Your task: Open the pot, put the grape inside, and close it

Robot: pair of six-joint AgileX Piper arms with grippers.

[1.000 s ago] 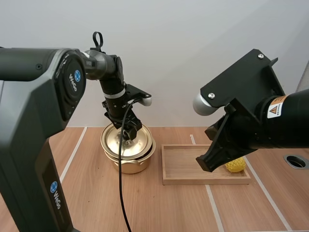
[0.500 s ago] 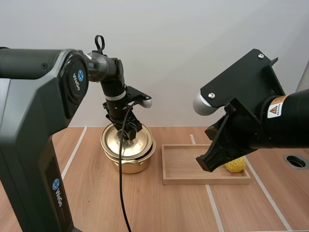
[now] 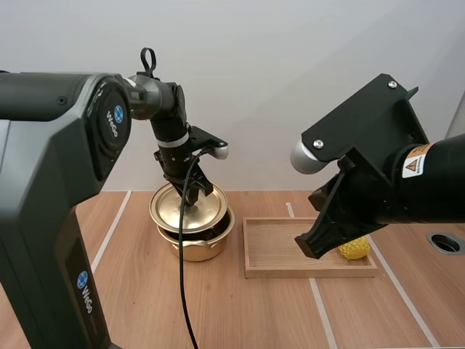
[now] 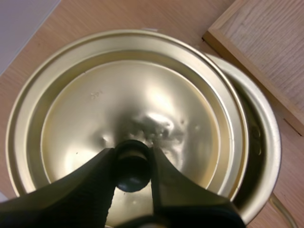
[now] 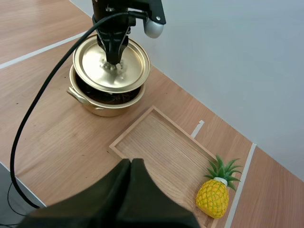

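Wood table | L claw pinching lid knob | lid knob-up, offset over pot | R claw closed, empty

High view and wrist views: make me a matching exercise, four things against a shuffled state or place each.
1. lid
2. pot
3. toy pineapple
4. right gripper

A. shut on nothing
B. in the wooden tray
C. pinched in the left gripper
D. partly uncovered, on the table

Pairs: 1-C, 2-D, 3-B, 4-A

Left pincer pinching lid knob, right pincer closed as one wedge
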